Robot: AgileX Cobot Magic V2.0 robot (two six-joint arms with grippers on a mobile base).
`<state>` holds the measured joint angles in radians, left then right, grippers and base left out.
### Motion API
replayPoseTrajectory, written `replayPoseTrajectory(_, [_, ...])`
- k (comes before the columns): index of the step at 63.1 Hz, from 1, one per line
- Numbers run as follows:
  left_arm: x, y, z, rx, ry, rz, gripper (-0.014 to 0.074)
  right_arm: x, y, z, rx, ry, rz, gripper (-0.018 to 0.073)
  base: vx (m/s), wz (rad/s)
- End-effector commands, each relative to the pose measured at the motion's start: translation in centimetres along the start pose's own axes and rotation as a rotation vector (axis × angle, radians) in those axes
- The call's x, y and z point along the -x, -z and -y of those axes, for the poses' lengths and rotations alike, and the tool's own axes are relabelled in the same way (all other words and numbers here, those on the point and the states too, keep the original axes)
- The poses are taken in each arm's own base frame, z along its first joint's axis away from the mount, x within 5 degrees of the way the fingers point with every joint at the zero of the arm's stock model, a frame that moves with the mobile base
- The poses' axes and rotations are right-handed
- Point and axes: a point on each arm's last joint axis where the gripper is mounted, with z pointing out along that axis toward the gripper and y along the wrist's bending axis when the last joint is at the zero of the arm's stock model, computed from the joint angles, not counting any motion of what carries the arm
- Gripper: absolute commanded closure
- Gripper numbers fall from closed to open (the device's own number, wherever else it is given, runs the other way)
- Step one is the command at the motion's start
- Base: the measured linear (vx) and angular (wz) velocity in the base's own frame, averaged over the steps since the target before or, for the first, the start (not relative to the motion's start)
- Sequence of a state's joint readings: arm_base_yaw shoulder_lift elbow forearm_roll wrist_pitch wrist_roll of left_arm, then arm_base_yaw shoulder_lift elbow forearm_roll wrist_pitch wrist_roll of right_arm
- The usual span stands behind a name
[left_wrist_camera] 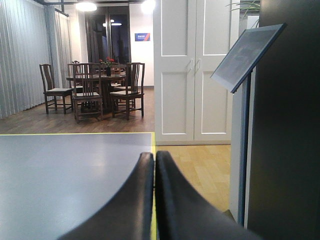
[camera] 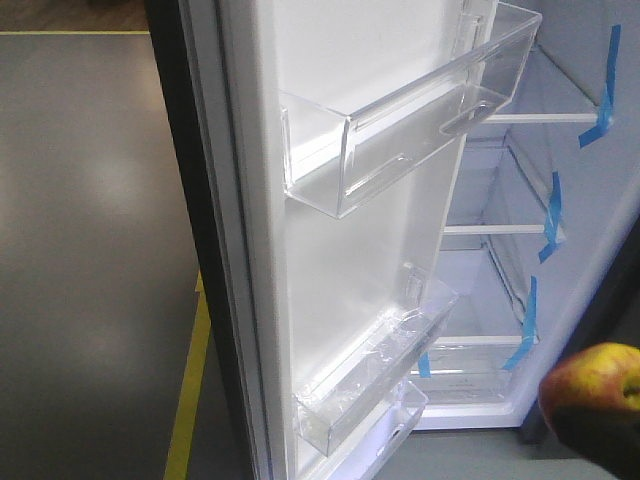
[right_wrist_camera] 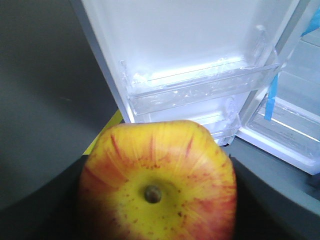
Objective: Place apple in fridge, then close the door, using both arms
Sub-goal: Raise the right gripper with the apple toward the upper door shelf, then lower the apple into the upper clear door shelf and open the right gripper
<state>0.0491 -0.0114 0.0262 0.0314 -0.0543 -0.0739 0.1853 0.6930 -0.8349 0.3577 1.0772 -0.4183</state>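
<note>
Nothing readable; the blue wall sign (left_wrist_camera: 142, 36) is too small.

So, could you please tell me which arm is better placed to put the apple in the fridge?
Right: the right tool grips the apple before the open fridge. The left tool is shut, empty, and faces a dining room.

The apple (right_wrist_camera: 157, 185) is gleaming glossy, red streaks speckling its smooth yellow skin. Clear plastic bins (camera: 400, 130) are catching light against the smooth white plastic lining the door (camera: 340, 260). Blue tape (camera: 550, 215) is looking matt, the grey floor (camera: 90, 250) is giving off a dull sheen, and dark wooden chairs (left_wrist_camera: 87, 97) are shining faintly.
</note>
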Motion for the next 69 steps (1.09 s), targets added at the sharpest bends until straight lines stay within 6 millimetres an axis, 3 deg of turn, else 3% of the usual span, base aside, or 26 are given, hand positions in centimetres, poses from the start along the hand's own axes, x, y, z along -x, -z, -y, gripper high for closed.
replayPoseTrajectory(1, [0.0,0.1,0.0,-0.004,0.016,0.065,0.0603,3.6,0.7,0.6,-0.023,-0.003,0.111,0.0252,0.00,0.00])
replayPoseTrajectory(23, [0.0,0.1,0.0,-0.004,0.016,0.065,0.0603,15.1,4.3,1.5,0.017,0.056,0.362,0.0252,0.00,0.00])
replayPoseTrajectory(37, [0.0,0.1,0.0,-0.004,0.016,0.065,0.0603,20.9,3.9,2.3,0.085,0.098,0.466,0.0252,0.00,0.00])
replayPoseTrajectory(52, [0.0,0.1,0.0,-0.004,0.016,0.065,0.0603,24.4,0.8,4.4,0.047,0.108,0.501,0.0252,0.00,0.00])
replayPoseTrajectory(69, [0.0,0.1,0.0,-0.004,0.016,0.065,0.0603,25.6,-3.2,6.6,-0.008,0.084,0.484,0.0251,0.00,0.00])
